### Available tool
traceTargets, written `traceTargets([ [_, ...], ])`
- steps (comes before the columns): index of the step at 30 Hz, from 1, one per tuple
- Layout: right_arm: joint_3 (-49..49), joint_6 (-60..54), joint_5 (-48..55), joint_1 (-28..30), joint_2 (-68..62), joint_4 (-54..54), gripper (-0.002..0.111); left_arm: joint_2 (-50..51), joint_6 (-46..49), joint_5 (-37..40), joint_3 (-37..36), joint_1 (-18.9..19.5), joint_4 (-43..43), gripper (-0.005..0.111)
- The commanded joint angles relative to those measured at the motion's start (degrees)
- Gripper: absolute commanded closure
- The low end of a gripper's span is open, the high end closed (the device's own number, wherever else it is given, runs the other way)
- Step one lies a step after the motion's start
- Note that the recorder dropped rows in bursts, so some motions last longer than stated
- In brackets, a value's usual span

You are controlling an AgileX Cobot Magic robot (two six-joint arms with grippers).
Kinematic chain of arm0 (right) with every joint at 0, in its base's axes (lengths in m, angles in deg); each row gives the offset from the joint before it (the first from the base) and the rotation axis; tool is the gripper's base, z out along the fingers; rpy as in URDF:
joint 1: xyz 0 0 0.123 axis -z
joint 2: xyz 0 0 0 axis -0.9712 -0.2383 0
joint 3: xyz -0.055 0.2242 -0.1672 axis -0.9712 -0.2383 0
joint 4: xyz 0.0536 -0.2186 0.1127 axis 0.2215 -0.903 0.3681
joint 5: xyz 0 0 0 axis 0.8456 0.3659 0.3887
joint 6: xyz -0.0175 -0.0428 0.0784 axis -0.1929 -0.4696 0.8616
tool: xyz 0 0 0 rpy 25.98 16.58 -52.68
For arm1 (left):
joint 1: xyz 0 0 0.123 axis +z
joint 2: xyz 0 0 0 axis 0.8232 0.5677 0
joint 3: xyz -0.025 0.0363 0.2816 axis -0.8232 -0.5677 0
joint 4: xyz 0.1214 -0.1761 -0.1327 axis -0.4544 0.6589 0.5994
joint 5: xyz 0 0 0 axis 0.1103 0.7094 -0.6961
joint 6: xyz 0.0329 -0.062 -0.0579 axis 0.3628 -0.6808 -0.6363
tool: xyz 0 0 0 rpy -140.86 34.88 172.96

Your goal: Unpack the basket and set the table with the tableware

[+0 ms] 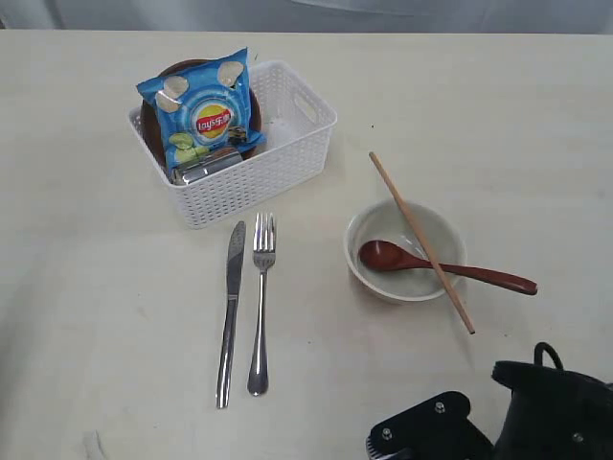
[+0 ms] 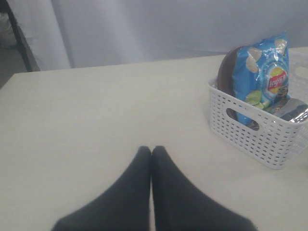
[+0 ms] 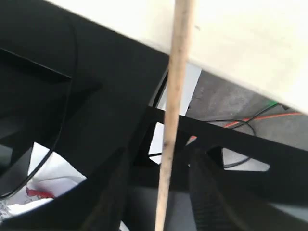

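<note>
The white basket (image 1: 239,192) holds a blue chips bag (image 1: 201,115), a dark brown plate (image 1: 253,120) behind it and a steel cup (image 1: 206,168) lying at the front. On the table (image 1: 105,287) lie a knife (image 1: 230,307) and a fork (image 1: 261,297) side by side. The off-white bowl (image 1: 445,240) carries the red-brown spoon (image 1: 450,271) and one chopstick (image 1: 421,240) across it. Another chopstick (image 3: 173,86) runs between my right gripper's (image 3: 166,154) fingers with a gap on each side, past the table's near edge. My left gripper (image 2: 152,149) is shut and empty over bare table.
My right arm's black housing (image 1: 551,407) fills the near right corner of the exterior view. Under the table edge in the right wrist view are black frame parts and cables (image 3: 240,122). In the left wrist view the basket (image 2: 250,130) stands well off to one side.
</note>
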Motion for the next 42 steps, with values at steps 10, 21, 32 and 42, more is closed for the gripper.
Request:
traceTargets([
  [10, -0.22, -1.71, -1.46, -0.26, -2.64, 0.19, 0.072, -0.26, 0.09, -0.41, -0.15, 0.21, -0.02, 0.107],
  [21, -0.1, -3.19, -1.54, -0.26, -2.64, -0.76, 0.109, -0.26, 0.09, -0.41, -0.15, 0.21, -0.02, 0.107],
  [32, -0.11, -2.27, -1.54, -0.26, 0.99, -1.83, 0.109, -0.26, 0.09, -0.41, -0.15, 0.21, -0.02, 0.107],
  [42, 4.88, 2.88, 5.78, -0.26, 0.99, -11.08, 0.109, -0.26, 0.09, -0.41, -0.15, 0.21, -0.02, 0.107],
])
